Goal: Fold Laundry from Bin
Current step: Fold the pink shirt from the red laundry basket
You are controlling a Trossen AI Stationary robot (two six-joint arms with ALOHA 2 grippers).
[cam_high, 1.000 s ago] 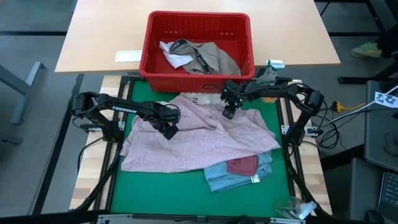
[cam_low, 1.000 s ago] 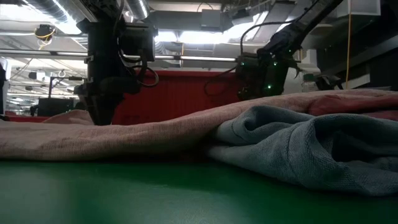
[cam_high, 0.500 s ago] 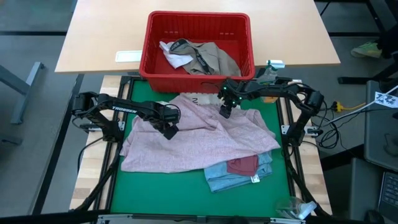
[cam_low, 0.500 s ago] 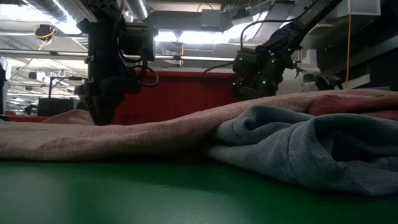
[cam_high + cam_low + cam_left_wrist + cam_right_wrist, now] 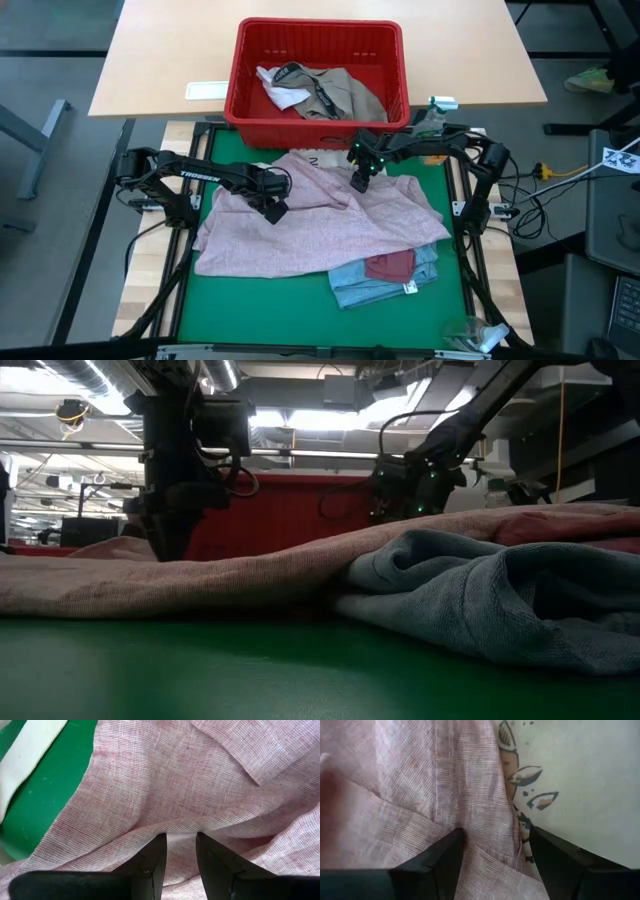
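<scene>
High view: left claw point(image 5: 273, 209) part open over the pink garment point(image 5: 320, 230); right claw point(image 5: 358, 183) spread apart above it.

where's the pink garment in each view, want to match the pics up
High view: pink garment spread across mid-table, just in front of the red bin.
Low view: a long pale fold across the left and middle, bin behind.
Left wrist view: fills most of the picture.
Right wrist view: covers the left part.
Shared landmark: the green mat, except in the right wrist view.
</scene>
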